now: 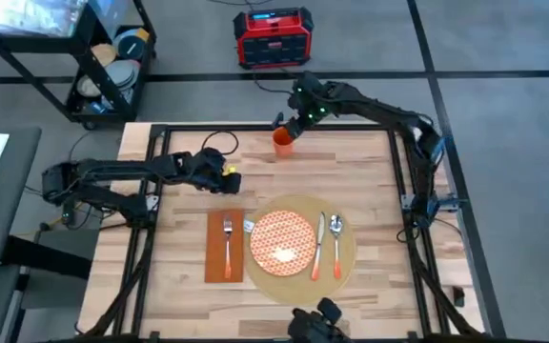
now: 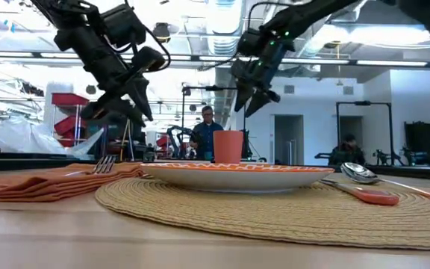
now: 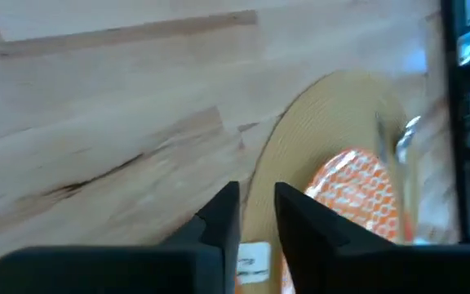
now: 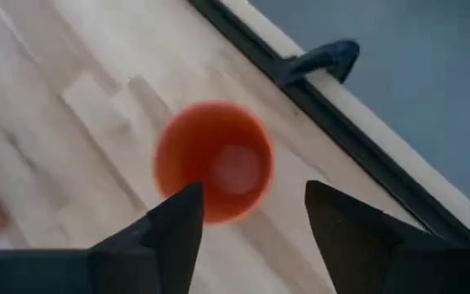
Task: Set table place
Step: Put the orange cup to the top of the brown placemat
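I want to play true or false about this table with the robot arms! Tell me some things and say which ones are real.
1. The plate sits on the round mat. True.
2. The fork lies on the plate. False: it lies on the orange napkin, beside the mat.
3. The right claw is open above the orange cup. True.
4. The left claw is holding the spoon. False: it holds nothing; the spoon lies on the mat next to the knife.
5. The cup stands on the mat. False: it stands on the bare table near the far edge.
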